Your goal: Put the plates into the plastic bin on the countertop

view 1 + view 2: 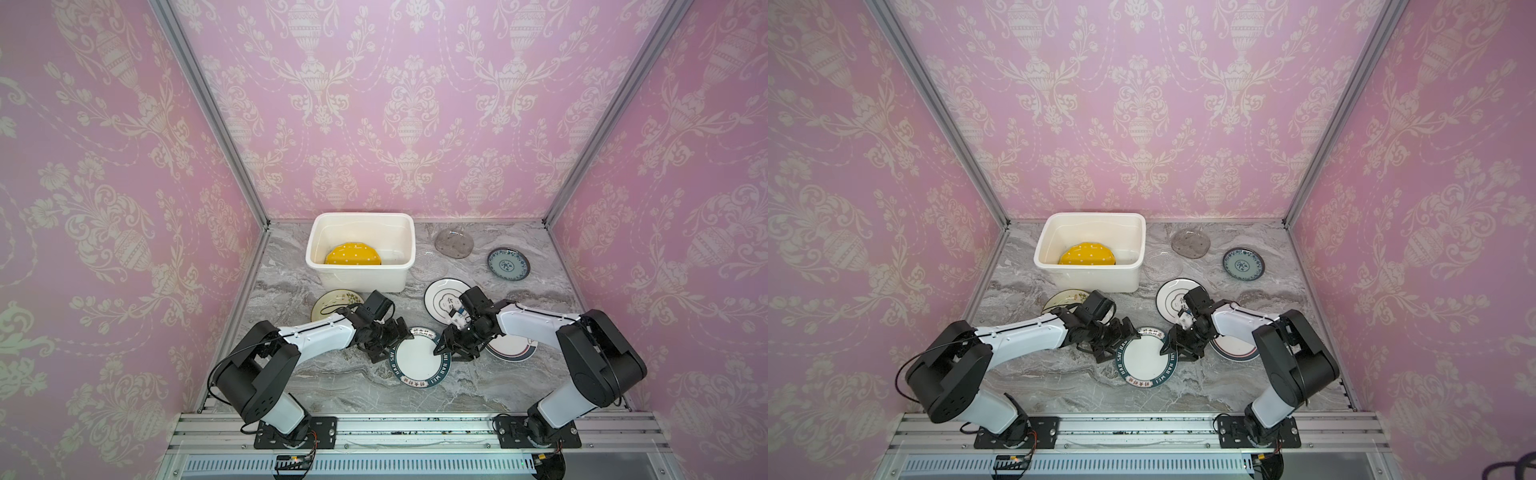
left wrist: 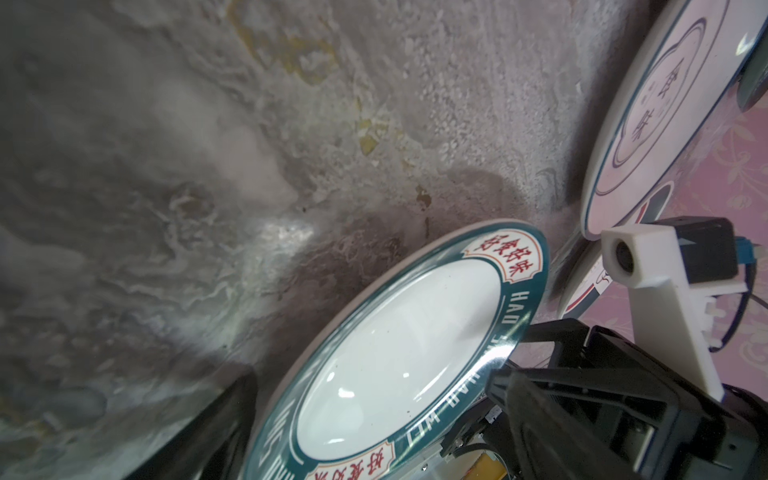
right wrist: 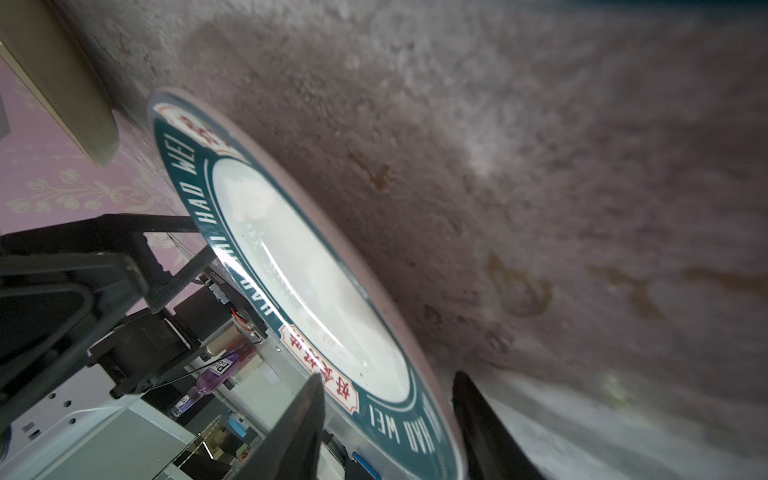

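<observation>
Counting one yellow dotted plate [image 1: 353,254] in the plastic bin [image 1: 361,279] at the worktop's [image 1: 332,386] back edge; seven other plates [image 1: 508,264] lie outside. Lettered-rim plate [image 1: 417,359] near the front edge: left hand [image 1: 392,345] spread wide beside it, right hand [image 1: 449,350] part-open astride its rim, apparently unclamped.

White-centred, teal-rimmed lettered plate [image 3: 316,282] seen against grey marble countertop [image 3: 582,166]. Fingers of right gripper [image 3: 386,378] stood apart, straddling plate's near rim. Corner of plastic bin [image 3: 70,91] showed beyond far rim.
</observation>
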You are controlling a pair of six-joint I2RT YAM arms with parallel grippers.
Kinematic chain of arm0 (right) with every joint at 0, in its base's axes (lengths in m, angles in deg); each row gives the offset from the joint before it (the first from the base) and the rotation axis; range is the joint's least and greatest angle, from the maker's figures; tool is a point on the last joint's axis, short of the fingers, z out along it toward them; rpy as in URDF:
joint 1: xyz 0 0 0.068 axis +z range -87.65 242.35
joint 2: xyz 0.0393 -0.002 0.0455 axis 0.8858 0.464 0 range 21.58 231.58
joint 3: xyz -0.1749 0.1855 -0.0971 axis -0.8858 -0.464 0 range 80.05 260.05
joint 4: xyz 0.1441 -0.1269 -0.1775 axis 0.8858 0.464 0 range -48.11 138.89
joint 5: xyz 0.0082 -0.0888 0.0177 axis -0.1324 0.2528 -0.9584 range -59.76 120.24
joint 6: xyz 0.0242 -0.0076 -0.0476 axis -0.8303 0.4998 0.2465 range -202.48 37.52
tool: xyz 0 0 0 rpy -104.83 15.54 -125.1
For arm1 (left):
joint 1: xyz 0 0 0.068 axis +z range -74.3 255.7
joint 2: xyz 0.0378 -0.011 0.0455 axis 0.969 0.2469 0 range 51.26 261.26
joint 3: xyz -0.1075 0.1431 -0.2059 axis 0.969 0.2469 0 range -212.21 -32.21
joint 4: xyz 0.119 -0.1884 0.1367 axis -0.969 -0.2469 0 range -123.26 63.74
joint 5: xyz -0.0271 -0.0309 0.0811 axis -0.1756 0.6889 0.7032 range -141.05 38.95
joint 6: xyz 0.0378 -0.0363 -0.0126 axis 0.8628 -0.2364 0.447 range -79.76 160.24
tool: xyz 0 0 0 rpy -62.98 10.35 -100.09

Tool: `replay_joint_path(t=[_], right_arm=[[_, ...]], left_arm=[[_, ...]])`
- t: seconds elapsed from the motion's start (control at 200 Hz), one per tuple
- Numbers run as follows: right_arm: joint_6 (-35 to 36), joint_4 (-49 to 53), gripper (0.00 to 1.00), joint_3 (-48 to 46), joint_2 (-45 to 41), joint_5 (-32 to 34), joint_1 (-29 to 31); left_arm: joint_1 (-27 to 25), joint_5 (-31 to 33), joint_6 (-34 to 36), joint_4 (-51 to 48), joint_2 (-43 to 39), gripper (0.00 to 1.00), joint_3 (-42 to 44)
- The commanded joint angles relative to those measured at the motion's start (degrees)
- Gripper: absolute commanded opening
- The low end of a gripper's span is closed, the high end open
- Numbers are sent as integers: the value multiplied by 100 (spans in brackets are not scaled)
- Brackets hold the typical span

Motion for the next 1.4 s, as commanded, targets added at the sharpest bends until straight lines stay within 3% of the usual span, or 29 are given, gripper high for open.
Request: replay_joint_path(t=[0.0, 0.465, 0.71, 0.971, 1.396], right_arm=[[-159, -441, 48, -90, -73, -437, -20], [-862, -1553, 40, -330, -864, -492, 34], [-1038, -1675, 40, -251, -835, -351, 253], [-1205, -1922, 27, -326, -749, -150, 406], [-940, -1224, 5, -175, -1027, 232, 407]], left_arm=[[-89, -184, -86, 142, 114, 96, -147], [-158, -168, -36, 89, 170, 96, -235], [-167, -139, -32, 64, 137, 97, -245], [-172, -111, -11, 40, 101, 99, -244], [-188, 75, 12, -77, -230, 99, -244]])
